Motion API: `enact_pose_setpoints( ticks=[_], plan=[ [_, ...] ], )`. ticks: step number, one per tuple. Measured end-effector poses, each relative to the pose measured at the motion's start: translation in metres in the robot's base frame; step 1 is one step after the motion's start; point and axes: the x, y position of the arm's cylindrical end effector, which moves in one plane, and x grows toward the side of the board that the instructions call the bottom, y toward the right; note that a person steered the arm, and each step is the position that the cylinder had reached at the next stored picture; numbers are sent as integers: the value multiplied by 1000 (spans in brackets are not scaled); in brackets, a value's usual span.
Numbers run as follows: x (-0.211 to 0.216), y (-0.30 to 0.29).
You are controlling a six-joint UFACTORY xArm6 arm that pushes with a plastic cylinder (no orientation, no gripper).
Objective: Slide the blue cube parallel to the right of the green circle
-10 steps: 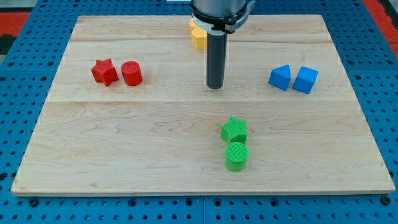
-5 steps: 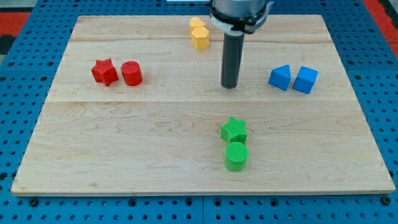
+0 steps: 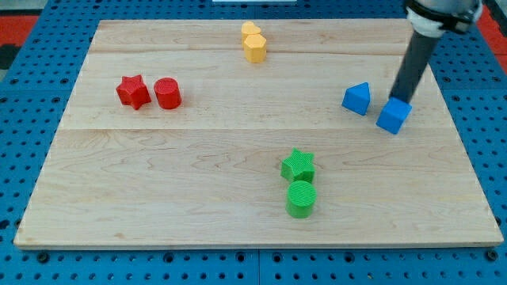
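The blue cube (image 3: 393,116) lies at the view's right on the wooden board (image 3: 198,182). My tip (image 3: 402,100) touches the cube's top edge, just above it. A second blue block (image 3: 356,98), wedge-like, sits just left of the cube. The green circle (image 3: 301,199) lies lower centre, with a green star (image 3: 298,165) touching it from above. The cube is well above and to the right of the green circle.
A red star (image 3: 132,91) and a red cylinder (image 3: 167,93) sit at the left. Two yellow blocks (image 3: 253,43) stand together at the top centre. Blue pegboard (image 3: 491,95) surrounds the board.
My tip has swept from the board's centre to the right, reaching the blue cube. The cube has shifted slightly down and turned, opening a gap from the other blue block.
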Motion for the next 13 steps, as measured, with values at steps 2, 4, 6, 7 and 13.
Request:
enact_pose_setpoints(
  ticks=[2,4,6,7,13],
  plan=[
    [43,7],
    [24,-13],
    [42,-41],
    [41,-71],
    [85,-78]
  ],
)
